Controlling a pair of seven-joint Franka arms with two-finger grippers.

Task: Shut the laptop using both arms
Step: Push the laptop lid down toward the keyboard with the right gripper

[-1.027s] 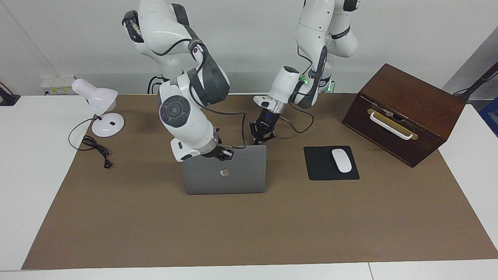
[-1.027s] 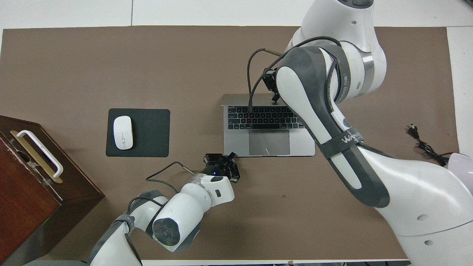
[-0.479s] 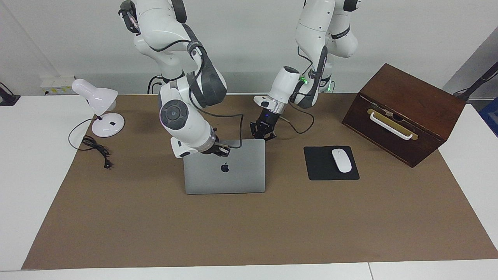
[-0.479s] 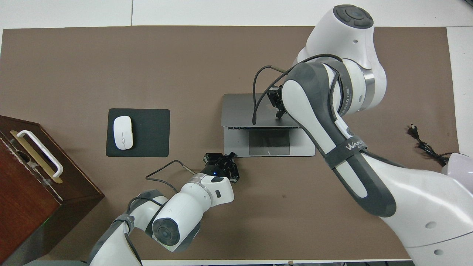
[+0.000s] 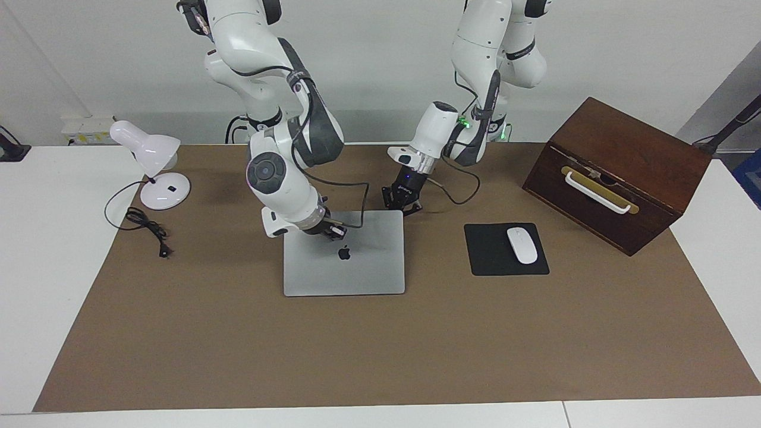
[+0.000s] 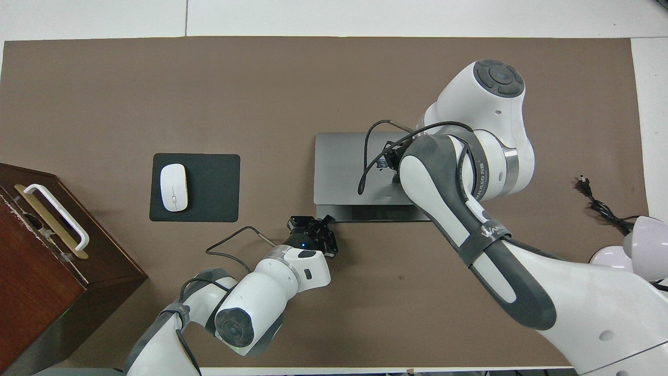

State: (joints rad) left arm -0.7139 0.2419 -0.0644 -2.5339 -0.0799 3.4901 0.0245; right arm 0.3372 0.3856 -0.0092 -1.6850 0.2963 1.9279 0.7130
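The silver-grey laptop (image 5: 357,267) lies in the middle of the brown mat, its lid with the dark apple logo tilted almost flat. In the overhead view the laptop's (image 6: 339,167) lid covers the keyboard, and only a thin strip of the base (image 6: 376,213) shows at the edge nearest the robots. My right gripper (image 5: 332,229) is over the middle of the lid; it also shows in the overhead view (image 6: 390,163). My left gripper (image 5: 401,202) sits low at the laptop's corner nearest the robots, toward the left arm's end, also seen from overhead (image 6: 314,230).
A black mouse pad (image 5: 493,261) with a white mouse (image 5: 521,245) lies beside the laptop toward the left arm's end. A dark wooden box (image 5: 618,172) with a white handle stands past it. A white desk lamp (image 5: 151,157) and its cord (image 5: 148,229) are at the right arm's end.
My right gripper has pushed the lid down from upright to almost flat, so the keyboard and trackpad are now covered. The left gripper has stayed at the laptop's corner.
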